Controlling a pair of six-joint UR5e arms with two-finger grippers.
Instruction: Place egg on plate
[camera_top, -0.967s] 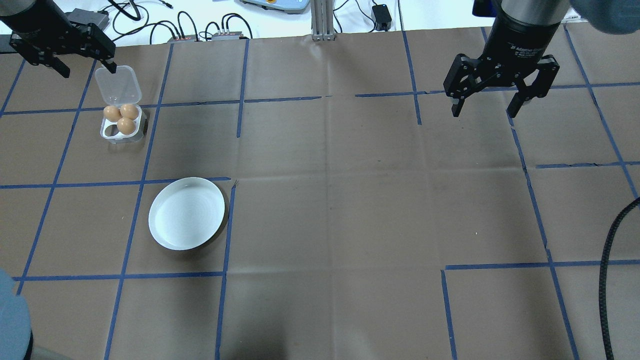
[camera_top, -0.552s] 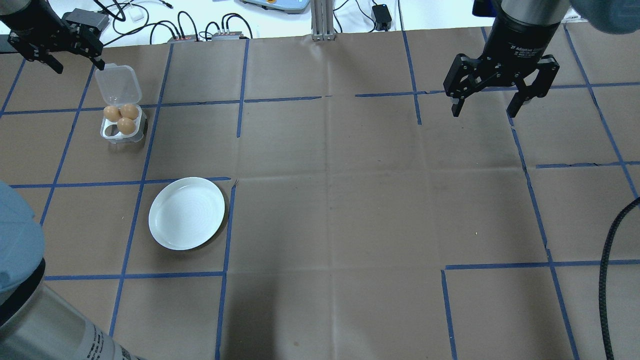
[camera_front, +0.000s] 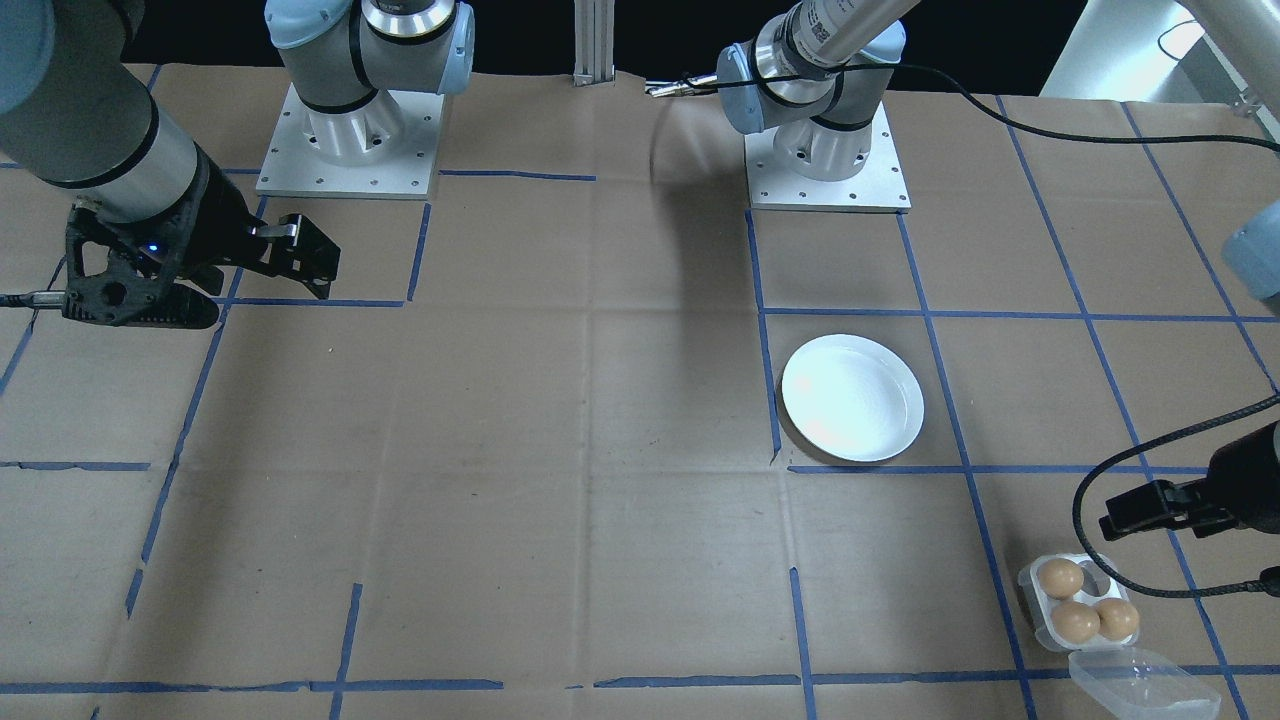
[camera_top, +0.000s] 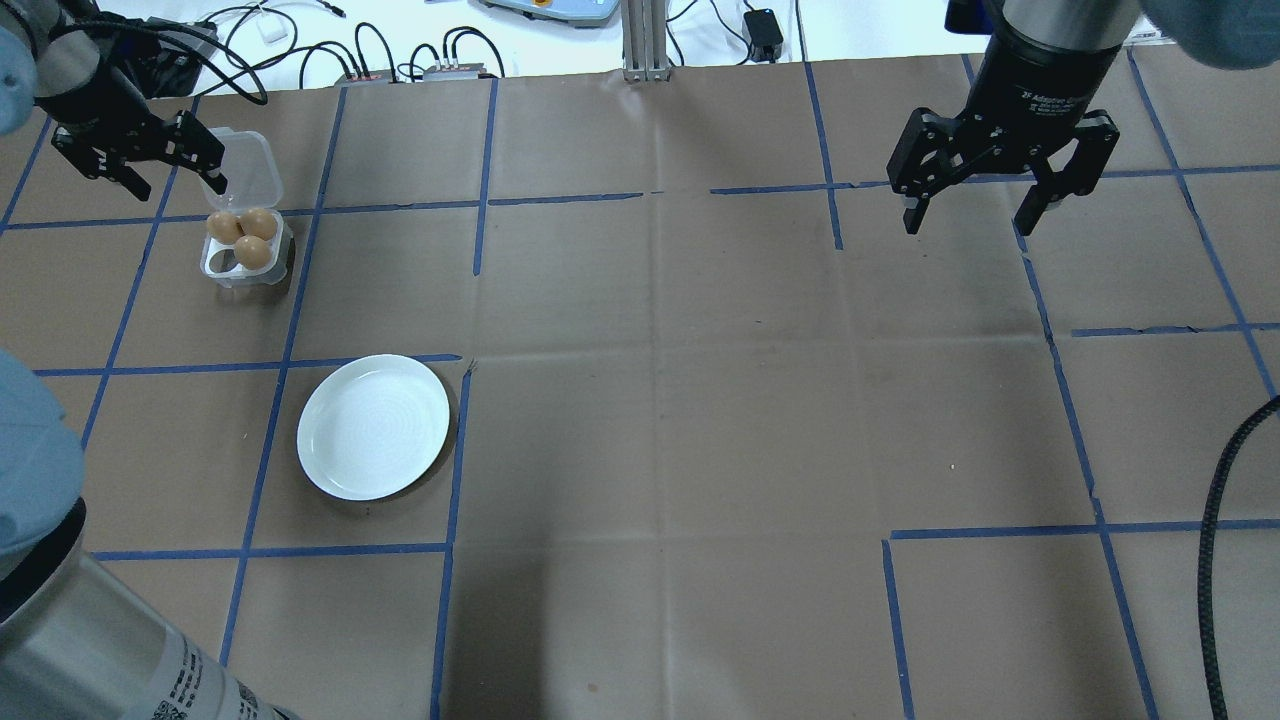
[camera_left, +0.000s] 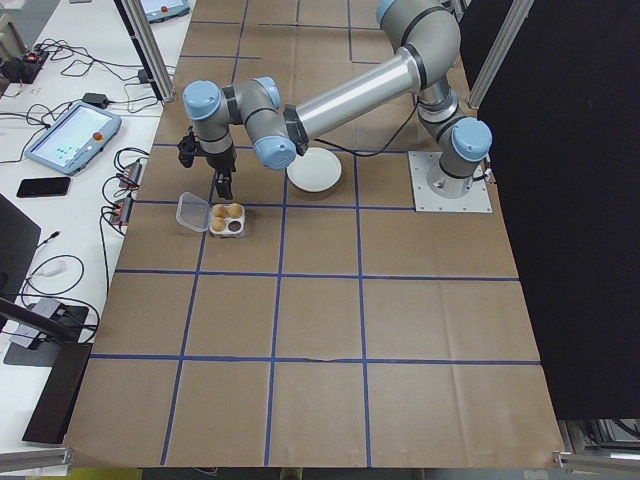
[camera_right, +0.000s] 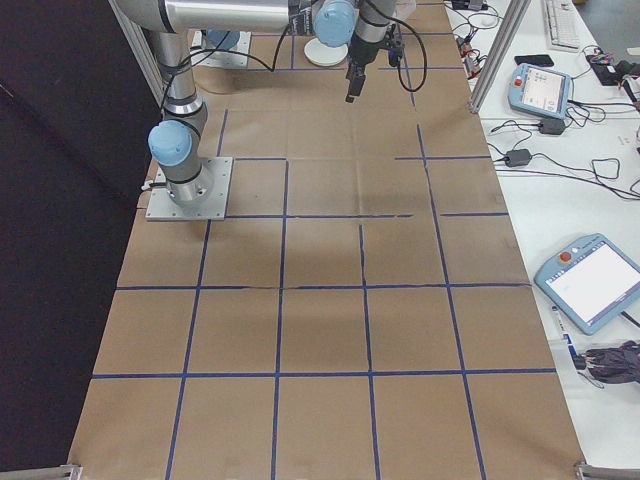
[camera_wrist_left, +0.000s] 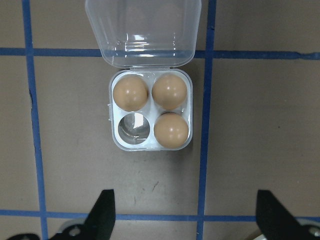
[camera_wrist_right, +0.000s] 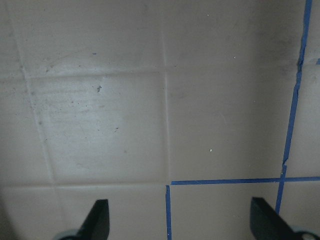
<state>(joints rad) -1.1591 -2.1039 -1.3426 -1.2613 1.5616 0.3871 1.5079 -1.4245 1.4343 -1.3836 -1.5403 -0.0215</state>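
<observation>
Since the earlier frame, the left gripper (camera_top: 140, 168) had moved down and nearer to the egg tray (camera_top: 246, 255), hanging just beyond it with its fingers spread wide and empty. Three brown eggs (camera_wrist_left: 171, 130) sat in the tray; one hole was empty. The white plate (camera_top: 373, 427) lay bare, well apart. The right gripper (camera_top: 1002, 190) hung far away, also spread wide.

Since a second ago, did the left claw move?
Yes. In the overhead view the left claw has shifted down the picture, toward the egg tray; its fingertip now overlaps the tray's open lid.
</observation>
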